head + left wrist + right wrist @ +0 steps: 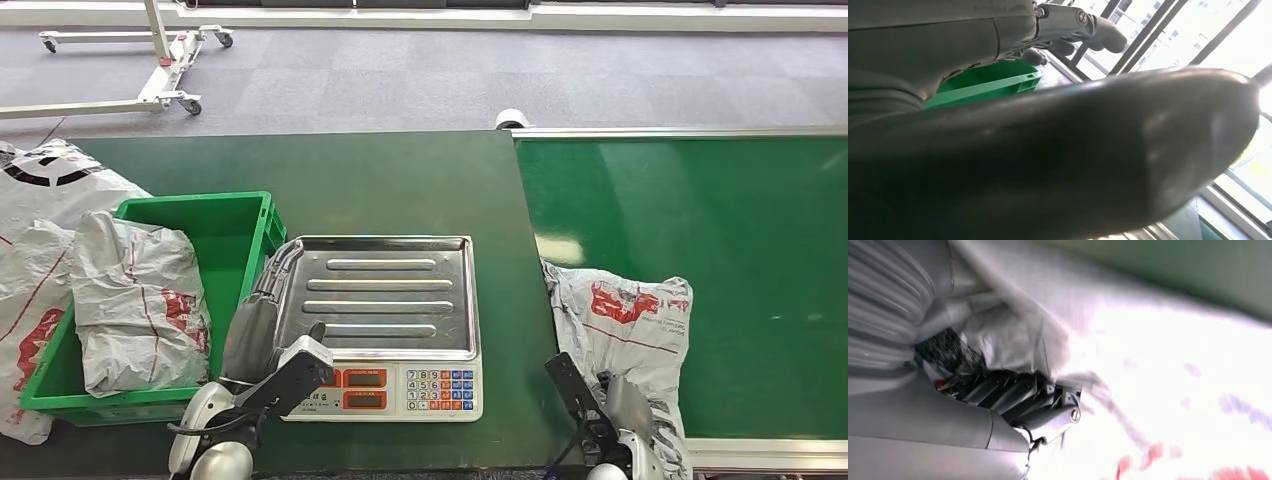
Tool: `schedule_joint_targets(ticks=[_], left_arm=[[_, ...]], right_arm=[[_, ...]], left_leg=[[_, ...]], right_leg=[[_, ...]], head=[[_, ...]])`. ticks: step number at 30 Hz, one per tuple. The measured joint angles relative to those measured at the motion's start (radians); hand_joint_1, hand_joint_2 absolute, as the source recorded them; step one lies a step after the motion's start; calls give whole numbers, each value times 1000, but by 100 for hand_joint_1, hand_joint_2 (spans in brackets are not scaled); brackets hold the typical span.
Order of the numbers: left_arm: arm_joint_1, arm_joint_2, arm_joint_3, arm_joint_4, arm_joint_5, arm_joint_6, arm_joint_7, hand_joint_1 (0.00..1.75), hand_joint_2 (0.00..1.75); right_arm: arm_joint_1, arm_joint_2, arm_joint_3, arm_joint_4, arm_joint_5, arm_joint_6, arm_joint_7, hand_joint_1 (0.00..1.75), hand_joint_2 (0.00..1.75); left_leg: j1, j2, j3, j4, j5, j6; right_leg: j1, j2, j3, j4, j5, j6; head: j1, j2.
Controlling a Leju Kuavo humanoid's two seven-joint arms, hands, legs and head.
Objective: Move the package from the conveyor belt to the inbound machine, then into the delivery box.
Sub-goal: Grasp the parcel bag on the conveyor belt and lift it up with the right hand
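A grey plastic package (625, 315) with red print lies at the near left corner of the green conveyor belt (700, 200). My right hand (628, 405) is at the package's near end. In the right wrist view its fingers (1013, 400) are buried in folds of the package (1173, 390) and grip it. The inbound machine, a scale with a bare steel tray (390, 300), stands on the dark green table. Between the scale and the green delivery box (190, 203), my left hand (262, 315) lies with fingers stretched out and holds nothing. Its thumb (1073, 160) looms large before the box (993, 82).
Another grey package (135, 300) lies in the delivery box, and more packages (50, 190) are piled left of it. The scale's keypad (440, 388) faces me. A white wheeled frame (160, 60) stands on the carpet beyond the table.
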State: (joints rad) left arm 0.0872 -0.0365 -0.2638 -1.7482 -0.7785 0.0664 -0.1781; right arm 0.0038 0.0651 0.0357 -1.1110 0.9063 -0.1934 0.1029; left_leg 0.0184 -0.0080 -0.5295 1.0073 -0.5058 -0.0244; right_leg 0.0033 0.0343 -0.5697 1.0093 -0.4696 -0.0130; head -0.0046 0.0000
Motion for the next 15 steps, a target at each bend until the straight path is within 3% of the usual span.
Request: schedule_joint_targets(ticks=[4, 7, 11, 15], left_arm=[[3, 1, 5, 1, 0, 0, -13, 0, 0], [2, 2, 6, 3, -22, 6, -21, 0, 0], [-7, 7, 6, 6, -150, 60, 12, 0, 0], [-20, 24, 6, 7, -243, 120, 46, 0, 0]], right_arm=[[0, -25, -42, -123, 10, 22, -30, 175, 175], [-55, -64, -53, -185, 56, 28, -61, 175, 175], [-249, -143, -31, -205, 134, 79, -71, 175, 175], [-452, -207, 62, -194, 163, 115, -81, 175, 175]], left_leg=[[-1, -1, -6, 0, 0, 0], [-2, 0, -13, 0, 1, 1], [-4, 1, -17, 0, 6, 4], [-6, 0, -17, 0, 12, 4]], right_leg=[[-1, -1, -2, 0, 0, 0], [-3, -1, -4, 1, 1, 1], [-5, 0, -9, 1, 6, 5], [-6, -1, -15, 1, 12, 4]], head=[[0, 0], [0, 0], [0, 0], [0, 0]])
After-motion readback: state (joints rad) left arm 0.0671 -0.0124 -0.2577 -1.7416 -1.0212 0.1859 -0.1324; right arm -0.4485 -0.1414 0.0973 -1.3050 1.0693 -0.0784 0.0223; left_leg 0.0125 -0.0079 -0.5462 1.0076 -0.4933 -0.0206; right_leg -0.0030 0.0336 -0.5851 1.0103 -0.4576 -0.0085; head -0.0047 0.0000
